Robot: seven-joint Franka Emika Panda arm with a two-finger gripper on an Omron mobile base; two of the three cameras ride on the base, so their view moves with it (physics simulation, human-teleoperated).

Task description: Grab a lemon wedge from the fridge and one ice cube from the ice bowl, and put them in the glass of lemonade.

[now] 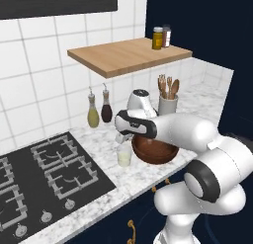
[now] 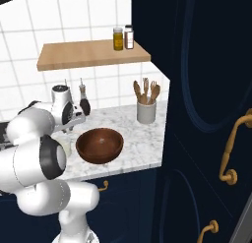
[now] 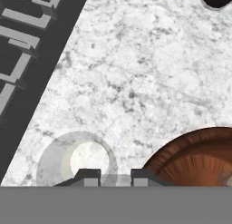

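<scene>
White marble counter [image 1: 106, 146] runs ahead of you, between a black gas hob [image 1: 44, 181] on the left and navy cabinets with gold handles [image 2: 231, 153] on the right. On it, the glass of lemonade [image 1: 124, 155] stands just beside the ice bowl [image 1: 154, 149], on the bowl's hob side; whether the two touch, you cannot tell. From the right base camera the ice bowl [image 2: 99, 145] looks dark brown and hollow, and the pictures are too coarse to show you what lies in it. Your gripper [image 1: 121, 138] hangs just above the glass. Through the hand camera you look straight down: the glass [image 3: 77, 159] sits at the lower left, the bowl's rim [image 3: 199, 157] at the lower right, and the gripper [image 3: 115, 177] with its two dark fingertips [image 3: 90, 175] shows a small gap, nothing visible between them. Against the tiled wall stand two spouted bottles [image 1: 99, 109], and a white crock of wooden utensils [image 1: 167, 100] sits behind the bowl. Above, a wooden shelf [image 1: 128, 55] carries two small jars [image 1: 161, 37].
</scene>
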